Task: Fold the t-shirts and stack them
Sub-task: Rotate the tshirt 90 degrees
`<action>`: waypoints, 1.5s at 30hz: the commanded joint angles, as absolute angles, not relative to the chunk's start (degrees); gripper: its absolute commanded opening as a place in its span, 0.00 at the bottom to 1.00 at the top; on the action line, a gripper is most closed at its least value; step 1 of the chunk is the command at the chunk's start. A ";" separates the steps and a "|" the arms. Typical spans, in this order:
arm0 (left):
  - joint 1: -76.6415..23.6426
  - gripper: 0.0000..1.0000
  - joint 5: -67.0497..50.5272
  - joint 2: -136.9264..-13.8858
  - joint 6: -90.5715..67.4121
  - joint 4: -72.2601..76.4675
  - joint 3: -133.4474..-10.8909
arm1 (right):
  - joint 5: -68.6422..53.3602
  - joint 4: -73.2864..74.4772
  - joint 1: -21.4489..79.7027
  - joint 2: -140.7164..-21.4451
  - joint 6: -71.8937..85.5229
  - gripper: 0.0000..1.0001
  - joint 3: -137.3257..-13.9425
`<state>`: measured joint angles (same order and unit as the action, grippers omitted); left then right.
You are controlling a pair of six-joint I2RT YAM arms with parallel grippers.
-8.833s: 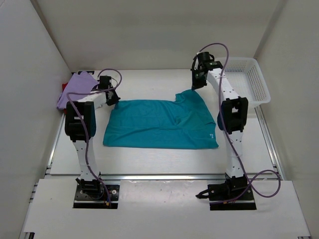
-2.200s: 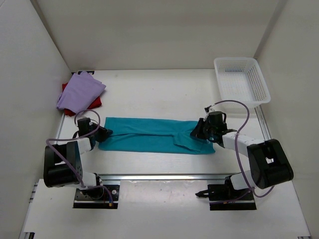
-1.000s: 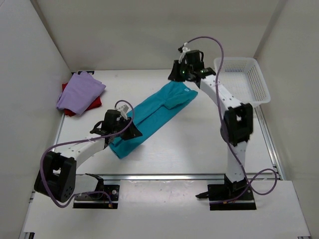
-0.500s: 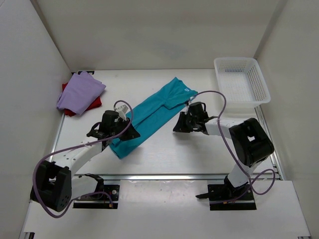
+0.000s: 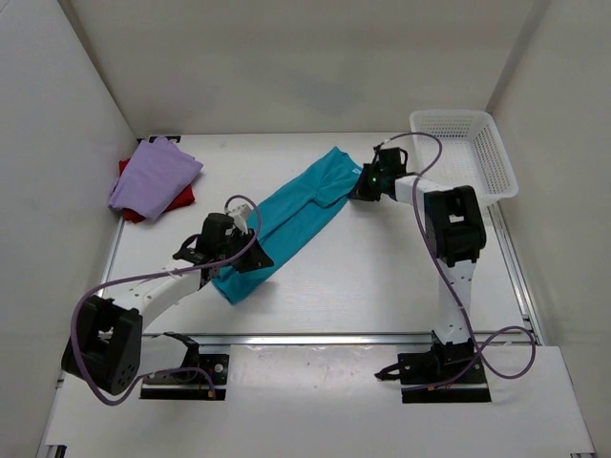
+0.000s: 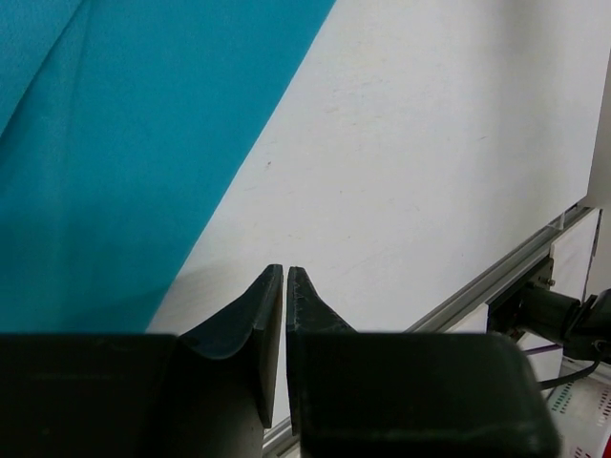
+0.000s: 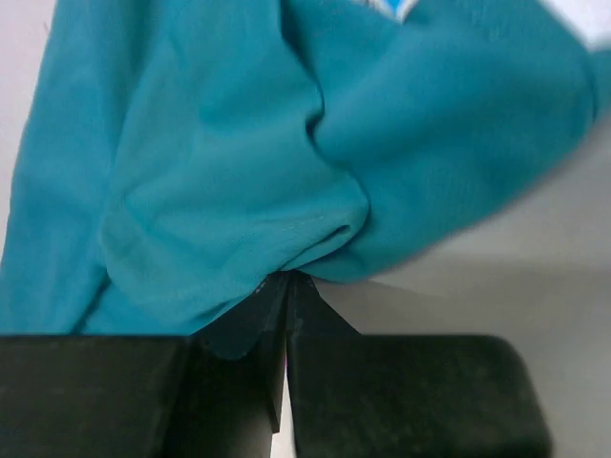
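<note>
The teal t-shirt (image 5: pixel 286 219) lies on the white table as a long folded strip, running diagonally from near left to far right. It also shows in the left wrist view (image 6: pixel 115 143) and the right wrist view (image 7: pixel 239 143). My left gripper (image 5: pixel 254 261) (image 6: pixel 285 269) is shut and empty over the strip's near end. My right gripper (image 5: pixel 360 189) (image 7: pixel 288 275) is shut, its tips against a bunched fold at the strip's far end. The lavender t-shirt (image 5: pixel 153 174) lies folded on the dark red t-shirt (image 5: pixel 181 197) at the far left.
A white mesh basket (image 5: pixel 499 153) stands at the far right corner. White walls close in the table on three sides. An aluminium rail (image 5: pixel 334 337) (image 6: pixel 496 277) runs along the near edge, just beyond my left fingertips.
The teal shirt went from a flat spread to a folded strip, then was swung diagonal. In the last half second my right gripper moved from mid-table back to the strip's far end. The left barely shifted.
</note>
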<state>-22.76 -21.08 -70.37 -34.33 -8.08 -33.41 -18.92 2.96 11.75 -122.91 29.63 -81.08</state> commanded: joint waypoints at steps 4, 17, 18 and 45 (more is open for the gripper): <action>-24.52 0.20 -22.68 -70.49 -34.63 -7.29 -36.56 | -20.23 19.04 10.90 -132.71 23.31 0.00 -106.06; -22.85 0.23 -20.92 -69.44 -31.03 -13.53 -38.58 | -21.53 -13.76 28.01 -97.12 35.84 0.33 -49.67; -22.33 0.23 -21.09 -69.17 -30.85 -13.88 -38.50 | -21.27 -15.19 29.86 -98.25 36.29 0.37 -49.66; -22.49 0.28 -17.76 -68.29 -27.60 -18.63 -39.20 | -23.64 -7.05 24.71 -102.42 34.28 0.00 -49.40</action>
